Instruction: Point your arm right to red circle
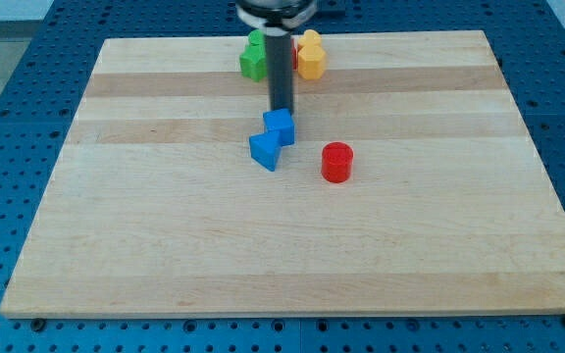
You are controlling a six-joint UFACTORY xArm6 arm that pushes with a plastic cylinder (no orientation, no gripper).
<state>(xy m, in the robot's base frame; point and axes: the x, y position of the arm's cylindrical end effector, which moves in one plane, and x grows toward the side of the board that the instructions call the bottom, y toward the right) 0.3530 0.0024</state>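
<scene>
The red circle [336, 162] is a short red cylinder standing near the middle of the wooden board [165, 235]. My tip [281, 110] is at the lower end of the dark rod, up and to the left of the red circle, about a block's width away from it. The tip sits right at the top edge of a blue cube [280, 126]. A blue triangular block [264, 151] lies just below and left of that cube, touching it.
At the board's top edge, a green block [253, 58] lies left of the rod and a yellow block [311, 56] lies right of it; a bit of red shows between them behind the rod. Blue perforated table surrounds the board.
</scene>
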